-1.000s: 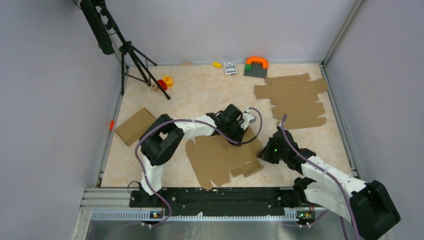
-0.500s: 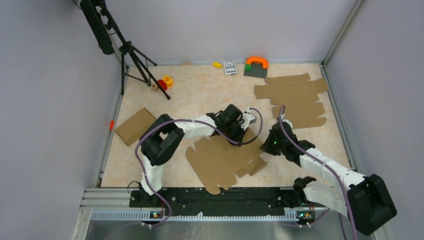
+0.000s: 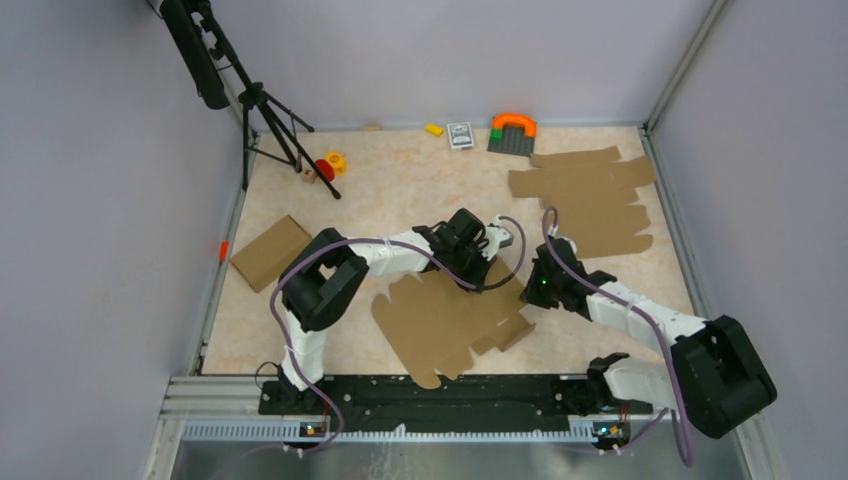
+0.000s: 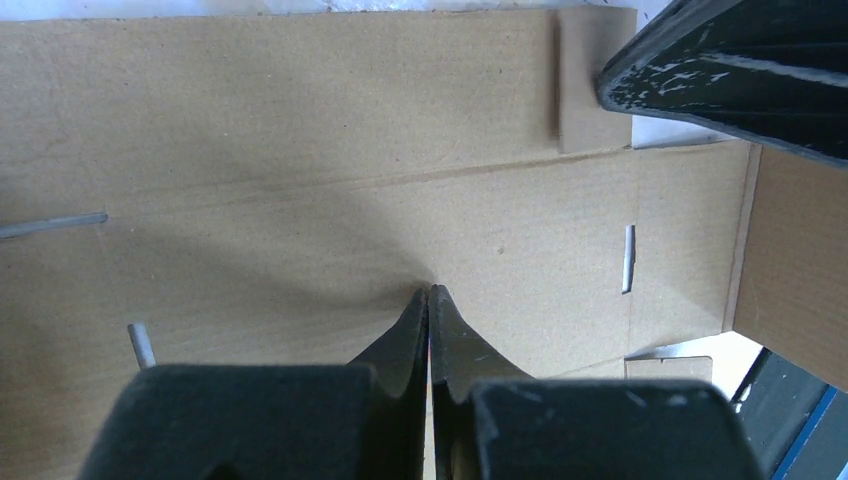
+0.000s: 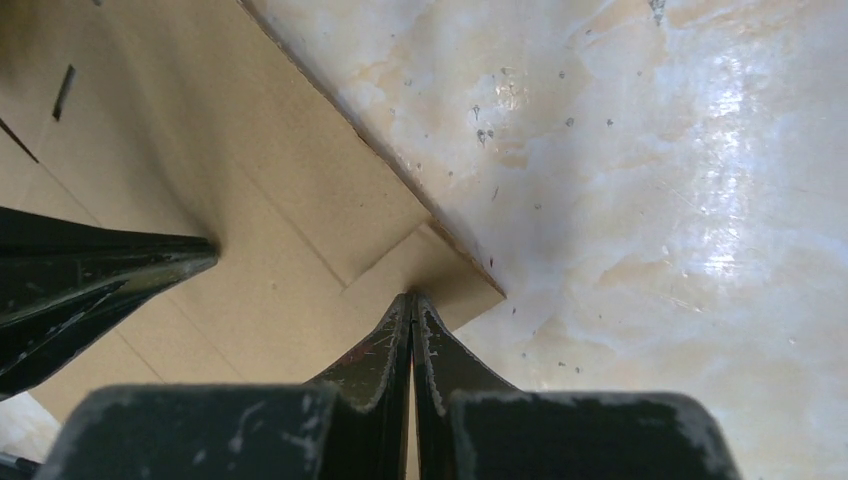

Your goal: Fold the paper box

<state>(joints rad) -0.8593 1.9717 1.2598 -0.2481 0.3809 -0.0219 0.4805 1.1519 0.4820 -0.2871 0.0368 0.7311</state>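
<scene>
The left gripper had its fingers pressed together, tips on a panel of the paper box. The right gripper, also closed, touched a corner of that sheet, which lay on the table between both arms.

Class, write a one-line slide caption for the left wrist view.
Shut left claw pointing tip-down onto the creased, still unfolded paper box.

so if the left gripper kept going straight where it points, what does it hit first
The paper box: the left gripper, shut, points at its flat panel, seemingly touching it, though depth is unclear.
</scene>
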